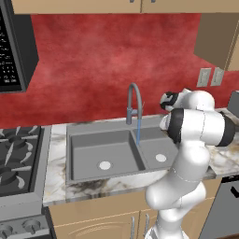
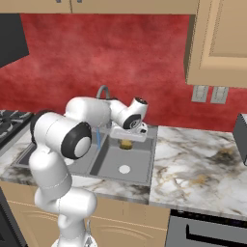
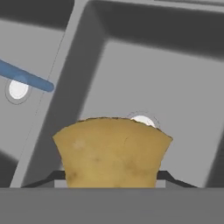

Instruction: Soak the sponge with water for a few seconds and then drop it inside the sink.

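My gripper (image 2: pixel 126 141) is shut on the yellow-tan sponge (image 2: pixel 126 144), which hangs over the right basin of the grey double sink (image 2: pixel 141 163). In the hand view the sponge (image 3: pixel 111 152) sits squeezed between the two dark fingertips (image 3: pixel 56 177), with the right basin's pale drain (image 3: pixel 142 120) peeking out just behind it. The thin light-blue water stream (image 2: pixel 99 139) falls to the sponge's left, near the centre divider, and is apart from the sponge. The same stream (image 1: pixel 138 131) drops from the faucet, and it crosses the hand view (image 3: pixel 26 78) at the upper left.
The grey arched faucet (image 1: pixel 134 101) stands behind the sink's divider. A stove (image 1: pixel 16 156) adjoins the counter on the left, under a black microwave (image 1: pixel 10 46). Marble counter (image 2: pixel 195 164) stretches right of the sink, with a dark appliance (image 2: pixel 241 135) at its far end and wall outlets (image 2: pixel 210 94) above.
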